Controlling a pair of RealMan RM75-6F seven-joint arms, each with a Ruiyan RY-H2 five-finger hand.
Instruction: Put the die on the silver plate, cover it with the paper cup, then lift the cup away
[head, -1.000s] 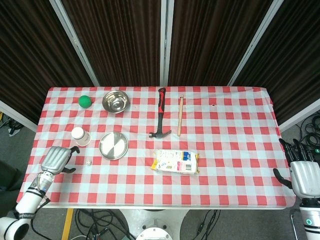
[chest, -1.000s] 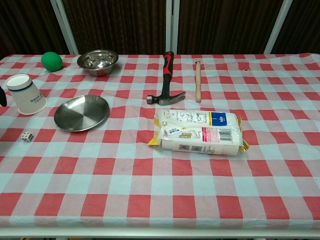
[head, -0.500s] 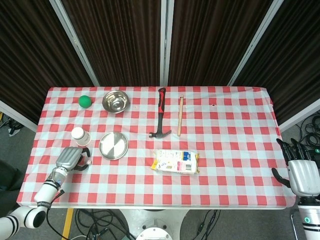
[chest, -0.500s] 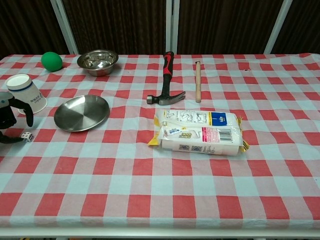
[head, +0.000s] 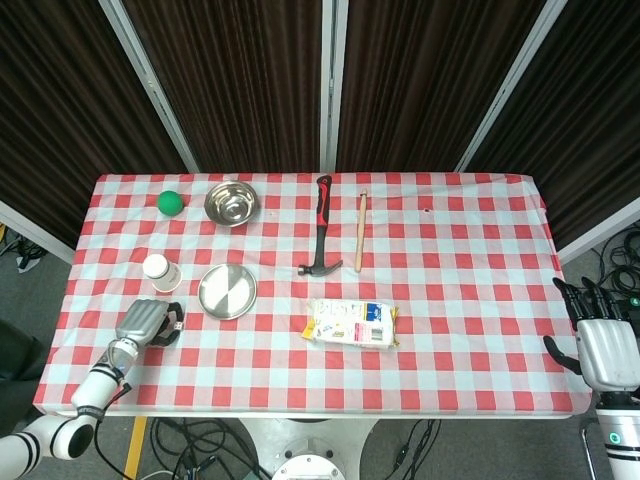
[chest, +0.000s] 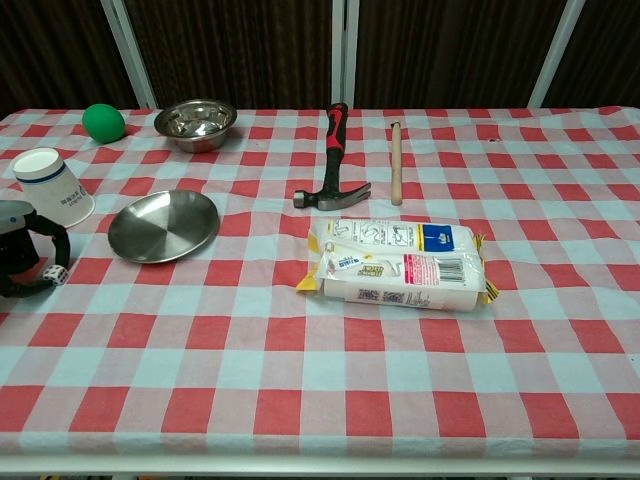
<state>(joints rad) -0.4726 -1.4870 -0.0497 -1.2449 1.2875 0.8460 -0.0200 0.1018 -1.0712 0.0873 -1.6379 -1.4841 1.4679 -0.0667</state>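
One checked tablecloth (head: 450, 250) bears everything; left hand (head: 148, 322) seemingly pinches the die (chest: 57, 274), right hand (head: 603, 340) spread.

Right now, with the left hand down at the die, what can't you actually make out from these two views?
- Die: chest view shows it between the left hand's fingers, but too small to tell whether it is gripped or lifted. In the head view the hand only partly covers it.
- Left hand: cut off by the chest view's left edge.
- Right hand: head view only, off the table's right side.
- Paper cup: inside not visible.
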